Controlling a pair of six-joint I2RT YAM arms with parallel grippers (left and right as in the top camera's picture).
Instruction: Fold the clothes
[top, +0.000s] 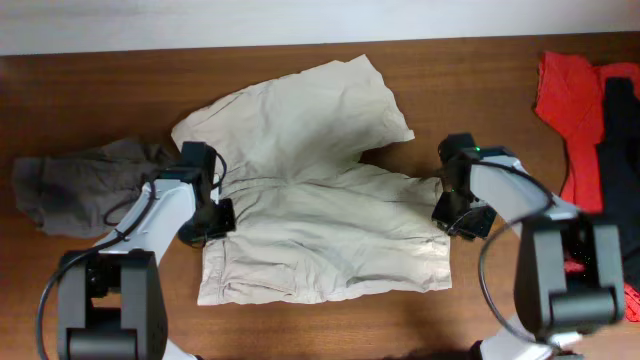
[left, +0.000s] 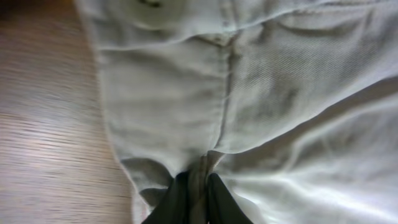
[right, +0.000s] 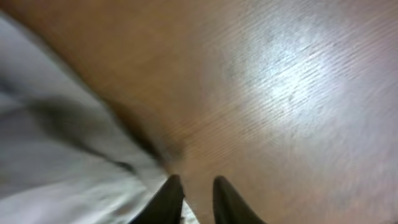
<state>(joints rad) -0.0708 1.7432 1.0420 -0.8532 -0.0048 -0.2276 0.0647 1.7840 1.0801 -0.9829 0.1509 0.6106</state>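
Overhead only: large light beige cotton shorts (top: 310, 235) spread mid brown wooden table (top: 100, 85), crumpled gray garment (top: 70, 185) just beside their left edge, red garment (top: 565, 100) and black garment (top: 620, 130) well apart at right, with wood showing along the far and near sides. Left wrist view alone shows the left gripper (left: 198, 180) pinched nearly closed on a seam fold of the shorts. Right wrist view is blurred — right gripper (right: 194, 185) fingers narrowly apart at the shorts' right edge over wood, can't tell if cloth is caught.

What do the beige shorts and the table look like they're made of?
Beige shorts: matte woven fabric, likely cotton twill; fine diagonal weave, stitched seams, soft creases. Table: wood or wood-look laminate, semi-gloss; grain lines and glare, which one is unclear.
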